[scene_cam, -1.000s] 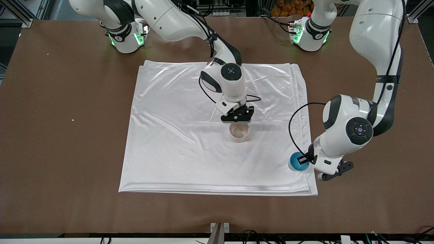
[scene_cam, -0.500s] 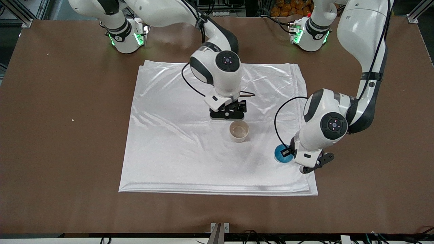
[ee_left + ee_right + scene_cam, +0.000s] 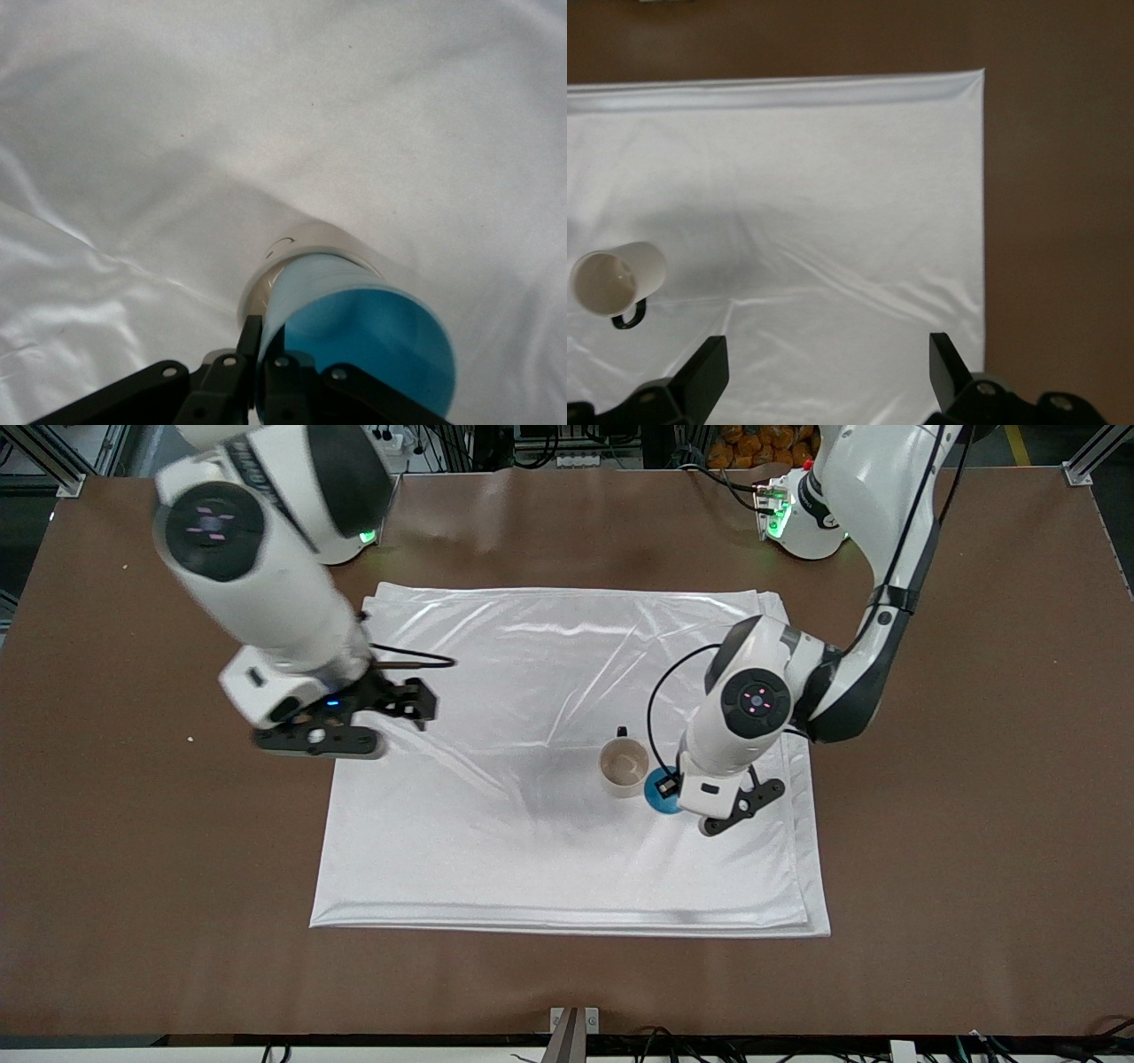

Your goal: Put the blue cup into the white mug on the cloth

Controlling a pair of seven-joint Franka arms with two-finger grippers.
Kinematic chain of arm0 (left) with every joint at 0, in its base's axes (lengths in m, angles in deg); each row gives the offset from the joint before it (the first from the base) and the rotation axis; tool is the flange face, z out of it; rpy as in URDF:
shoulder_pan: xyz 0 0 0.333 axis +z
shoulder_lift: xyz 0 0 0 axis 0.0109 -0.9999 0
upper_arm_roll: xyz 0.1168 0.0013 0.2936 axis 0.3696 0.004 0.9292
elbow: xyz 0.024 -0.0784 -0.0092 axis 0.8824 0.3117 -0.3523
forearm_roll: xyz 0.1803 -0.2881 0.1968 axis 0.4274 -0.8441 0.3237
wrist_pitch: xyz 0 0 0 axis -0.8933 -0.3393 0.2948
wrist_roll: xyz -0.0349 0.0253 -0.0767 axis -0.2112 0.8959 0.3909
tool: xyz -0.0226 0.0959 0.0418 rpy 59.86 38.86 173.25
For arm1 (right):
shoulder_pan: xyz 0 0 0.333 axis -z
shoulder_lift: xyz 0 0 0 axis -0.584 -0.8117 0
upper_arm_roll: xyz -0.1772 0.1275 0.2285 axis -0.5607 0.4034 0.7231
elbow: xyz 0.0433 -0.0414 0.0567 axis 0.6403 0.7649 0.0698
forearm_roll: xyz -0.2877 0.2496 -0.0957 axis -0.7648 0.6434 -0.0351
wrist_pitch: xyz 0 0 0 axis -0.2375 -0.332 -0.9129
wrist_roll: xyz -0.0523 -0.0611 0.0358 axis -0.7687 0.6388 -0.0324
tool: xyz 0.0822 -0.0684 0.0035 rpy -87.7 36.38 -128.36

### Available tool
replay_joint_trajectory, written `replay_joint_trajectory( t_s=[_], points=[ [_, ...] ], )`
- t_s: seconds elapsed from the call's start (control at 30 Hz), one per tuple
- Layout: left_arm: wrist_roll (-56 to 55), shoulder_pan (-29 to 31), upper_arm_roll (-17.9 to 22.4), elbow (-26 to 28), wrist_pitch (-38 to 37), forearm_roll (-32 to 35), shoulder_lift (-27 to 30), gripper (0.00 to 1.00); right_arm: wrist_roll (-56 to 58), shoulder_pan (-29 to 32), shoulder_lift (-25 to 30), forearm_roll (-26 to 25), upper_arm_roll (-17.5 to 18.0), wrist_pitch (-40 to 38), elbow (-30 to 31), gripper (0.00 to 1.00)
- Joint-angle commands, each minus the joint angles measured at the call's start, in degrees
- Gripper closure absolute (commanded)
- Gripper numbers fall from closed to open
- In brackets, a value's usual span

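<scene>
**Front view: blue cup carried beside the white mug**

Front view is showing the left gripper [image 3: 680, 795] holding the blue cup [image 3: 662, 790] up over the cloth [image 3: 496, 850], just beside the white mug [image 3: 625, 767] on the side toward the left arm's end of the worktop [image 3: 974, 868]. Its jaws are pinching the cup's wall, one finger inside the rim and one outside, as the left wrist view is showing [image 3: 354, 336]. The cup is holding nothing; its bright blue inside is bare.

The mug is standing upright near the middle of the cloth, its black handle pointing toward the robots' edge of the worktop. Its inside is looking empty.

The right gripper [image 3: 390, 717] is hanging over the cloth's edge toward the right arm's end of the worktop, jaws spread wide and gripping nothing.
</scene>
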Motion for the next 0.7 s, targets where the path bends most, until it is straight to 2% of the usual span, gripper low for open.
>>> replay_joint_trajectory(
  t_s=[0.0,0.3,0.47,0.5,0.53,0.57,0.63,0.67],
  points=[
    [-0.9,-0.9,0.4,-0.3,0.1,-1.3,-1.5,1.0,2.5,0.7,3.2,0.2,-1.3,2.4,4.3,0.0],
    [-0.9,-1.3,0.4,-0.3,0.9,-1.3,-2.9,1.0,4.6,1.0,6.2,0.3,-2.1,7.7,9.8,0.0],
    [-0.9,-1.3,0.4,-0.3,2.5,-2.1,-3.8,1.0,4.5,0.6,6.5,0.2,-2.0,7.6,9.6,0.0],
    [-0.9,-1.2,0.4,-0.3,2.6,-3.0,-4.0,0.97,4.5,0.6,6.6,0.2,-2.0,7.6,9.6,0.0],
    [-0.9,-1.1,0.4,-0.3,2.7,-4.1,-4.2,0.86,4.5,0.4,6.6,0.2,-2.0,7.6,9.7,0.0],
    [-0.8,-1.0,0.4,-0.3,2.7,-5.1,-4.3,0.69,4.5,0.2,6.6,0.2,-2.0,7.6,9.7,0.0],
    [0.4,-1.0,0.5,-0.2,2.8,-5.4,-4.4,0.1,4.5,0.0,6.7,0.2,-2.0,7.6,9.6,0.0],
    [0.6,-1.3,0.7,-0.2,2.8,-4.9,-4.5,0.0,4.5,-0.1,6.7,0.2,-2.0,7.7,9.6,0.0]
  ],
)
